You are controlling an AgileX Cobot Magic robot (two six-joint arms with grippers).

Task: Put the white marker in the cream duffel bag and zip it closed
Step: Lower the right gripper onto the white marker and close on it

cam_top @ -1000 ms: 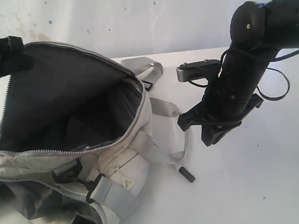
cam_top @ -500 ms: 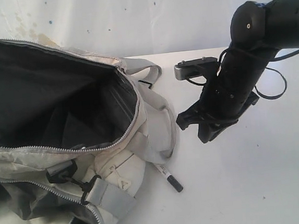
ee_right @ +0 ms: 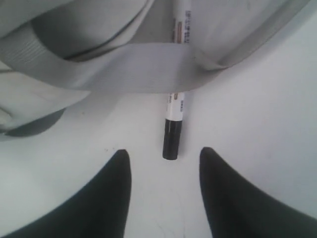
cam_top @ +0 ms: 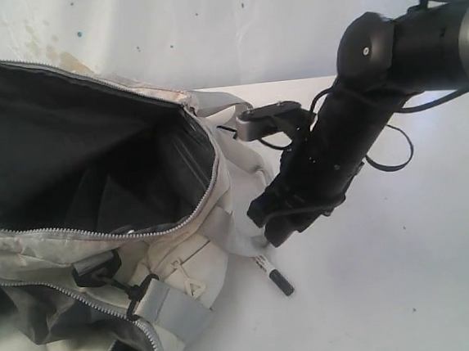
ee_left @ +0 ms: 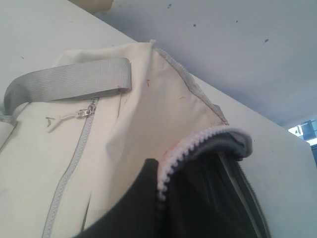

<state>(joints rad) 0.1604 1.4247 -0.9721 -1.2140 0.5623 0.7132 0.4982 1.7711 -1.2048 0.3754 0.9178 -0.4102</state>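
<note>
Cream duffel bag (cam_top: 195, 265) fills the left of the exterior view on a white table (cam_top: 393, 293), its main zip undone and its mouth gaping on dark grey lining (cam_top: 69, 165), with a black buckle (cam_top: 103, 273) clipped at its front. The left pincer (ee_left: 153, 198) is outside that view; its wrist camera shows it closed, seemingly nipping the toothed zip edge (ee_left: 183, 148) of the cream duffel bag beside a grey strap (ee_left: 69, 79) and a pale zip pull (ee_left: 64, 119). No brand or logo can be read on the fabric. Just right of the bag, the white marker (cam_top: 275, 277) (ee_right: 173, 134) lies flat on the table outside the bag, its barrel tucked under a loop of grey strap (ee_right: 124, 67) and its black cap (ee_right: 172, 141) pointing away from the bag. Small dark print runs along the barrel, too fine to read. Directly over the cap hangs the right pincer (cam_top: 267, 222) (ee_right: 163, 168), its two dark fingers (ee_right: 111, 198) spread well apart, empty, one to either side of the cap's end without touching it. Its black arm (cam_top: 353, 124) slants up to the right.
</note>
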